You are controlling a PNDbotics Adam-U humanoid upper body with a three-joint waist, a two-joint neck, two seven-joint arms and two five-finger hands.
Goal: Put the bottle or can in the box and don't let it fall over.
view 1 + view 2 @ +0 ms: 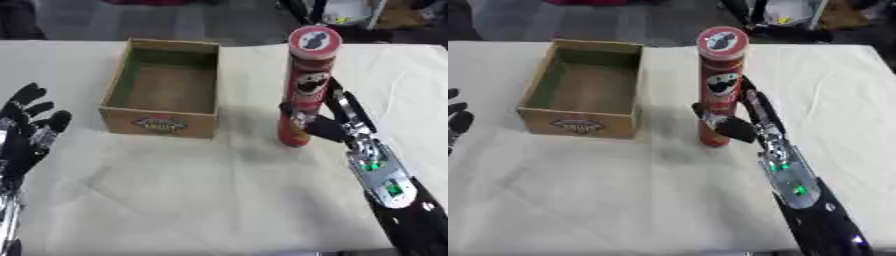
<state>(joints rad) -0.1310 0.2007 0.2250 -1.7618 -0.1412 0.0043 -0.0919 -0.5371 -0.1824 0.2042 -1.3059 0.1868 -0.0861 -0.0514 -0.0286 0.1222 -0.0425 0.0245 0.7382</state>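
Note:
A tall red chips can (308, 75) with a pale lid stands upright on the white cloth, right of an open cardboard box (157, 121). The box holds nothing and has a logo on its front wall. My right hand (337, 125) comes in from the lower right and is at the can's lower half. Its thumb (726, 125) crosses the can's front and its fingers (343, 102) run up the can's right side, so the can is pinched between them. My left hand (26, 127) rests open at the left edge with its fingers up, well away from the box.
The white cloth covers the table (201, 200) to its front edge. Dark floor and clutter lie beyond the far edge (245, 46). A gap of about a hand's width separates the box from the can.

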